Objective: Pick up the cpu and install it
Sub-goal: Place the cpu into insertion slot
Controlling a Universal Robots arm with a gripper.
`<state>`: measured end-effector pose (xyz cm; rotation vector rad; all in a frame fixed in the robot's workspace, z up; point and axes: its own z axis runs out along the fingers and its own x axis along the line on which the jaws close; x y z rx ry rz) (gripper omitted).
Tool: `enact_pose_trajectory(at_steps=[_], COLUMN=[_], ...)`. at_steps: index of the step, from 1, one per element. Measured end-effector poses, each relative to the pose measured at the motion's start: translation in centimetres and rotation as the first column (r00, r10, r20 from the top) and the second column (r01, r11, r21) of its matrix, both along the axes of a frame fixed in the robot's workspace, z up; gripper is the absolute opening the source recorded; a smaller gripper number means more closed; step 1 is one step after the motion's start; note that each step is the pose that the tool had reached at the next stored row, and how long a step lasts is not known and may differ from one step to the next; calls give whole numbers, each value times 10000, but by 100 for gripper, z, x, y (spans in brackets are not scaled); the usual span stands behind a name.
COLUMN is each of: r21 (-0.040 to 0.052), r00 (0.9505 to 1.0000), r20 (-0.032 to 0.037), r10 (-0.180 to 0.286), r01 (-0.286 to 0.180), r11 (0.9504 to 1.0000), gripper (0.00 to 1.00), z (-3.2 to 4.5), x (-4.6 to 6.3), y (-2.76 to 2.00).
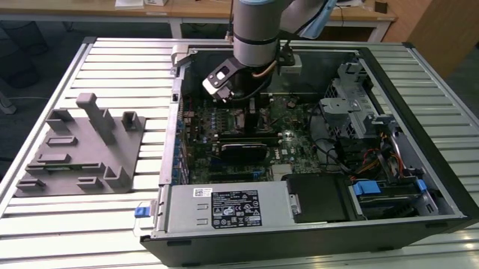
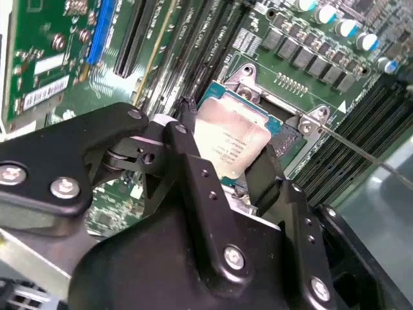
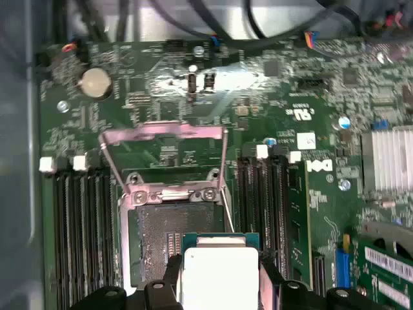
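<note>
One gripper (image 2: 227,139) with two black fingers (image 2: 193,174) is holding one cpu (image 3: 219,274), while one grey fixture (image 1: 82,151) and one open computer case (image 1: 299,241) containing one motherboard (image 3: 161,71) are resting on one slatted table (image 1: 67,224).

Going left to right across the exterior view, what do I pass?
Grey fixture → motherboard → metal drive cage.
</note>
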<state>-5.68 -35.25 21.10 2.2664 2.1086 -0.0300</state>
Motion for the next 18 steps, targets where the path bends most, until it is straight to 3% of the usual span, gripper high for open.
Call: enact_pose_trajectory(at_steps=[15,18], r21=[2,5], r00=[10000,10000], r20=[0,22], r10=[-29,-26], r01=[29,26], r11=[10000,10000], gripper=[55,55], z=[678,701], x=[0,-2], y=[0,0])
